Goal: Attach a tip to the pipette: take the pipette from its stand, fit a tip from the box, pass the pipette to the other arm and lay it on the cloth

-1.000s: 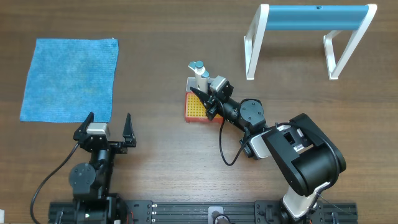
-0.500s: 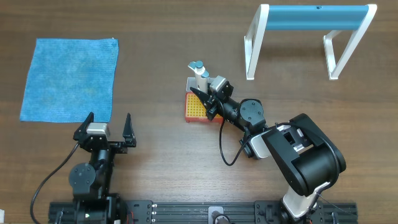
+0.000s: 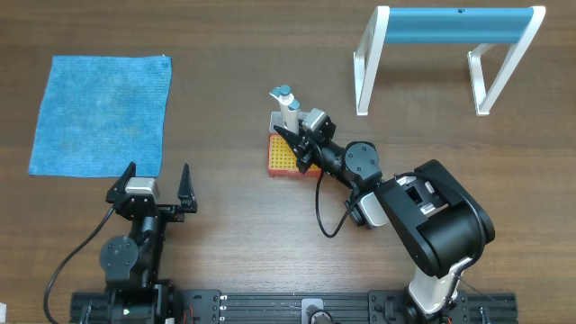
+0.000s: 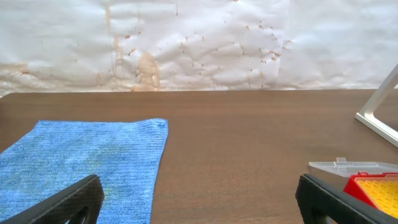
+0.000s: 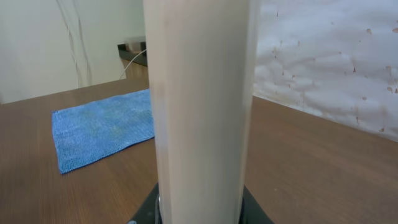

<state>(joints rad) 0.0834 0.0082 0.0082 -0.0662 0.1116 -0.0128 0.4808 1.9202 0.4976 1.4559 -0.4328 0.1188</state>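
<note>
Since the earlier frames the pipette [image 3: 286, 103] leans its blue top a little more to the left, and the right arm has shifted slightly left with it; the left arm has not moved.

From above, the right gripper [image 3: 297, 137] is closed around the white pipette body and holds it over the far end of the tip box [image 3: 283, 157], a red box with a yellow grid. The left gripper [image 3: 155, 183] is near its base, fingers spread wide and holding nothing. The blue cloth [image 3: 101, 115] lies flat at the far left, well apart from the box. The white stand [image 3: 450, 54] with its blue bar is at the far right. A pale patch [image 3: 418, 193] sits on the right arm's black housing; any print on it is too small to read.

From the left wrist, the left gripper [image 4: 199, 190] is wide open over the brown table [image 4: 236, 143], with the cloth [image 4: 68, 162] to the left and the tip box [image 4: 373, 188] with its clear lid to the right.

From the right wrist, the pipette [image 5: 202, 112] stands upright, very close, with the cloth [image 5: 102, 127] far behind.
</note>
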